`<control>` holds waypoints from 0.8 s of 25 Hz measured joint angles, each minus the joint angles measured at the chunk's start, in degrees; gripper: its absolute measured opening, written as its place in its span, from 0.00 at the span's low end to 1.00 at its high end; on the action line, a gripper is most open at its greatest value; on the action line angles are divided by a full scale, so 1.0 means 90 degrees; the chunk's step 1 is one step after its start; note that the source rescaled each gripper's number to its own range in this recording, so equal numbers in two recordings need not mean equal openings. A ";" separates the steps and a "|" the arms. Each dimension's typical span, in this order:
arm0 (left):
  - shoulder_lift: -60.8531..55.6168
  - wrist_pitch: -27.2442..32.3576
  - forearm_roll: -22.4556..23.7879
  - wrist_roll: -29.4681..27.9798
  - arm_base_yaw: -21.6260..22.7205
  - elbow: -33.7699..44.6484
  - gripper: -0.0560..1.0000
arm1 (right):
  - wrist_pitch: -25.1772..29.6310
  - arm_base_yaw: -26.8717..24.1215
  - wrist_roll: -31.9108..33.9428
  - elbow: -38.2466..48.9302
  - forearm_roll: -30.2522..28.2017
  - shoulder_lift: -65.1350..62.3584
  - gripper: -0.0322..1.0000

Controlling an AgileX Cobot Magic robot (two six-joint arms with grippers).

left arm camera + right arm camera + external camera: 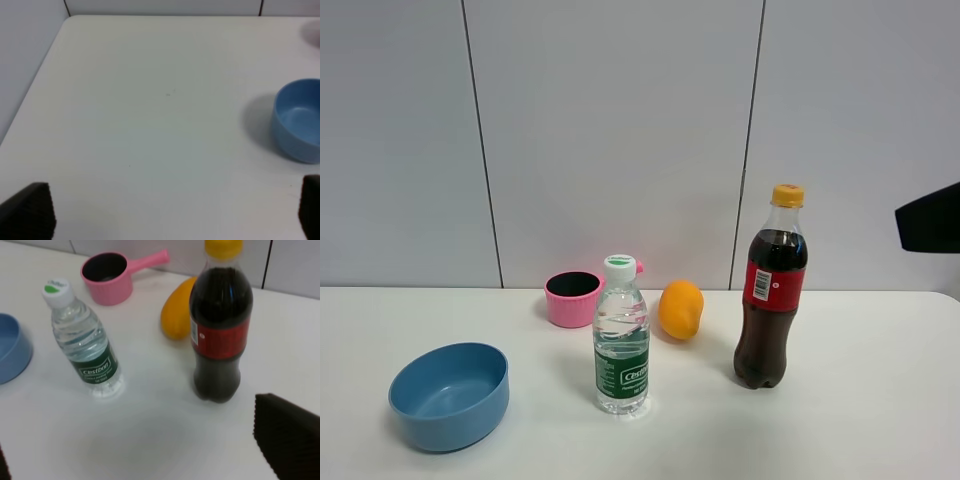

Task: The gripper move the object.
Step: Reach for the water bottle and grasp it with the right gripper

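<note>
Step in hand, as judged: reaching for the water bottle (621, 340), which stands upright on the table (860, 420) between the blue bowl (450, 395) and the cola bottle (770, 290), apart from both; recommend closing at label height, with the fingers kept clear of the cola bottle; right gripper (131, 435) spread wide, empty, touching nothing; left gripper (167, 210) likewise wide and empty.
</note>
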 joint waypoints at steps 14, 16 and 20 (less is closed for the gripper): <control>0.0000 0.0000 0.0000 0.0000 0.0000 0.0000 1.00 | -0.2505 0.2740 0.3164 0.0000 -0.2631 0.1982 1.00; 0.0000 0.0000 0.0000 0.0000 0.0000 0.0000 1.00 | -0.2990 0.3042 0.3192 0.0000 -0.2643 0.2426 1.00; 0.0000 0.0000 0.0000 0.0000 0.0000 0.0000 1.00 | -0.3654 0.3326 0.3192 0.0000 -0.2694 0.3193 1.00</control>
